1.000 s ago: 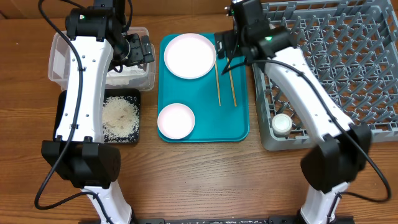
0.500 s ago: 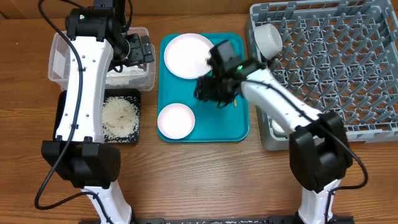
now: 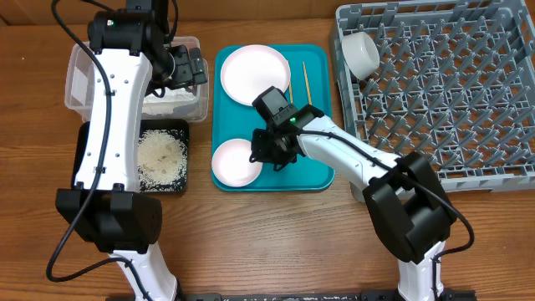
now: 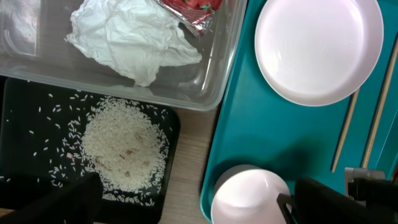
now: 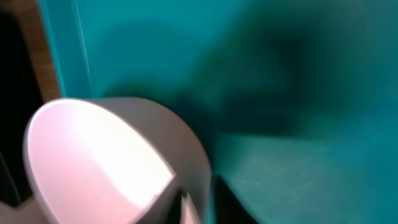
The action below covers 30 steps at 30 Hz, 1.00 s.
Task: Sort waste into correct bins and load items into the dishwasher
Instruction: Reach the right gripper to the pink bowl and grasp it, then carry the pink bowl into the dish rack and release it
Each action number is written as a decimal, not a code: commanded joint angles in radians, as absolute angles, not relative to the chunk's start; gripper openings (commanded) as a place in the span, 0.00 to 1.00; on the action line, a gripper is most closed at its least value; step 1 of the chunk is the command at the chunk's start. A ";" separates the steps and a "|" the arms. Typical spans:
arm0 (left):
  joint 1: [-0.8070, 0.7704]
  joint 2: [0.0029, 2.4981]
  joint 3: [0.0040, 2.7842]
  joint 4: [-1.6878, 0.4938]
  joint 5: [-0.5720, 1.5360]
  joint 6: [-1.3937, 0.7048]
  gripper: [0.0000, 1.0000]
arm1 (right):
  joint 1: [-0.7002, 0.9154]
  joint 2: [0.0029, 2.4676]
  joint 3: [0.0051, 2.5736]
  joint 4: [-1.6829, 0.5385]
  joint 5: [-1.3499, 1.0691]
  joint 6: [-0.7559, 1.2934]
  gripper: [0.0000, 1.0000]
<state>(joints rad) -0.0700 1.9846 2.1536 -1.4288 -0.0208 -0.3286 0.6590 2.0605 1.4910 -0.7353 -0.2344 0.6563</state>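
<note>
A small pale pink bowl (image 3: 234, 164) sits at the front of a teal tray (image 3: 313, 159). My right gripper (image 3: 266, 152) is down at its right rim, and in the right wrist view the gripper (image 5: 199, 202) is shut on that rim of the bowl (image 5: 93, 155). A white plate (image 3: 255, 75) and chopsticks (image 4: 348, 127) lie further back on the tray. My left gripper (image 4: 205, 208) hangs open over the clear tub (image 3: 79, 79), which holds a napkin (image 4: 134, 37) and a red wrapper (image 4: 189, 7). Rice (image 3: 161, 157) lies in the black tray (image 3: 88, 138).
The grey dish rack (image 3: 347, 109) fills the right side, with a white bowl (image 3: 361, 52) tipped in its back left corner. My right arm stretches from the front right across the rack's front left corner to the teal tray.
My right arm swung from the rack's back left corner, leaving the white bowl there, down to the pink bowl, and its jaws closed on the rim. The left arm stayed still.
</note>
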 commanded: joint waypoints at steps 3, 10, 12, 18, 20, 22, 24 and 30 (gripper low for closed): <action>-0.066 1.980 2.177 -1.429 -0.033 -0.314 1.00 | 0.629 2.067 1.505 -0.748 -0.191 0.674 0.04; -0.066 1.980 2.177 -1.429 -0.033 -0.314 1.00 | 0.523 1.906 1.640 -0.963 0.029 0.631 0.04; -0.066 1.980 2.177 -1.429 -0.033 -0.314 1.00 | 0.484 1.831 1.696 -1.031 0.135 0.608 0.04; -0.066 1.980 2.177 -1.429 -0.034 -0.314 1.00 | 0.430 1.638 1.788 -1.068 0.523 0.436 0.04; -0.066 1.980 2.177 -1.429 -0.033 -0.314 1.00 | 0.430 1.621 1.788 -1.114 0.775 0.436 0.04; -0.066 1.980 2.177 -1.429 -0.034 -0.314 1.00 | 0.429 1.631 1.784 -1.198 0.972 0.435 0.04; -0.066 1.980 2.177 -1.429 -0.034 -0.314 1.00 | 0.420 1.649 1.774 -1.298 1.081 0.413 0.04; -0.066 1.980 2.177 -1.429 -0.034 -0.314 1.00 | 0.389 1.708 1.685 -1.302 1.222 0.419 0.04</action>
